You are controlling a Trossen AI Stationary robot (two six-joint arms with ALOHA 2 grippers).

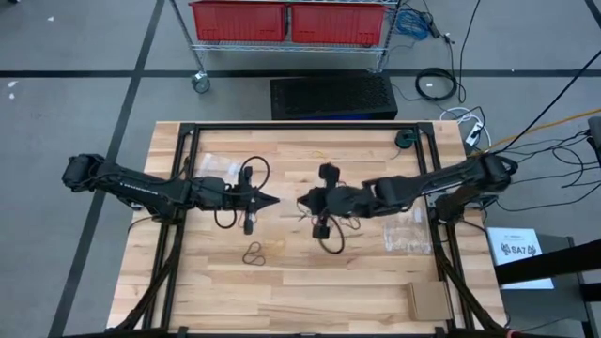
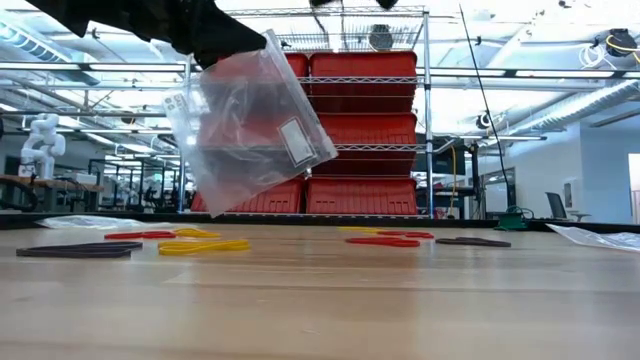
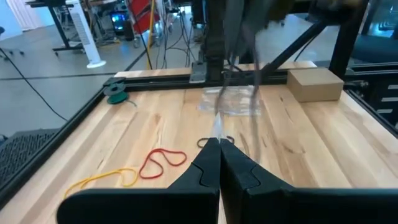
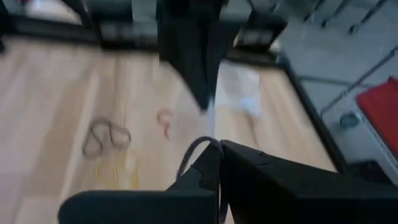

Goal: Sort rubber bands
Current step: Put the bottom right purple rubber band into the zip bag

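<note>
Rubber bands (image 2: 203, 245) lie below; the left (image 1: 272, 200) claw pinches the clear bag (image 2: 250, 125); it hangs loose.

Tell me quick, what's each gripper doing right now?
Left gripper: shut, seemingly pinching the clear plastic bag.
Right gripper: shut; held thing cannot be told.

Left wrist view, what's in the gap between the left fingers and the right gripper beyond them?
A clear plastic bag hangs there, pinched by the left gripper; the low view shows it best.
</note>
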